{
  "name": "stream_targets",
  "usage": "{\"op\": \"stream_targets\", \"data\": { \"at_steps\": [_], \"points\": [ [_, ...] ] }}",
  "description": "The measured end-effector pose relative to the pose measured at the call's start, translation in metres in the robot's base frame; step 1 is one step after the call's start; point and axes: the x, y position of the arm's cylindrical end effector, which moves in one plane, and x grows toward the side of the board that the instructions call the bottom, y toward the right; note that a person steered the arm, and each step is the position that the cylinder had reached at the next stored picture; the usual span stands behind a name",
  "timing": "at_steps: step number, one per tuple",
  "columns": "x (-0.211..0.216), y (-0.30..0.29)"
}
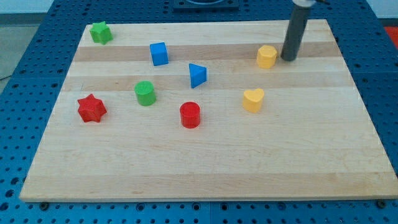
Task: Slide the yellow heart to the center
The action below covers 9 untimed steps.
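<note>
So the yellow heart (253, 99) sits a bit to the view's right of the worktop's (205, 162) middle, on the wooden surface with nothing touching it. The arm has no pincer at all, just a dark rod (295, 31), so there's nothing to call apart or together; its tip (288, 59) is up near the view's top right, just beside the right side of a yellow hexagon-ish block (267, 56), and whether it's actually touching that block is hard to tell. The tip is well apart from the heart, which lies below and a little left of it. Around the heart: a red cylinder (190, 114) is the closest thing on its left, slightly lower, with a clear gap between them. A blue triangle (197, 74) sits up and to the left, and a blue cube (159, 53) further up-left from that. A green cylinder (145, 93) and a red star (91, 108) are off on the view's left half, and a green star (100, 32) is tucked in the top left corner, close to the edge. The strip straight left of the heart, between the triangle and the red cylinder, is bare wood. The whole bottom part of the worktop is bare too, and so is the right side below the rod. The heart is well apart from every edge.
</note>
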Motion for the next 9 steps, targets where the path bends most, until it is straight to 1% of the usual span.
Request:
{"op": "stream_targets", "data": {
  "at_steps": [1, 2, 4, 5, 6, 7, 9],
  "points": [
    [0.036, -0.011],
    [0.054, -0.027],
    [0.116, -0.026],
    [0.116, -0.067],
    [0.056, -0.107],
    [0.017, -0.126],
    [0.087, -0.123]
  ]
}}
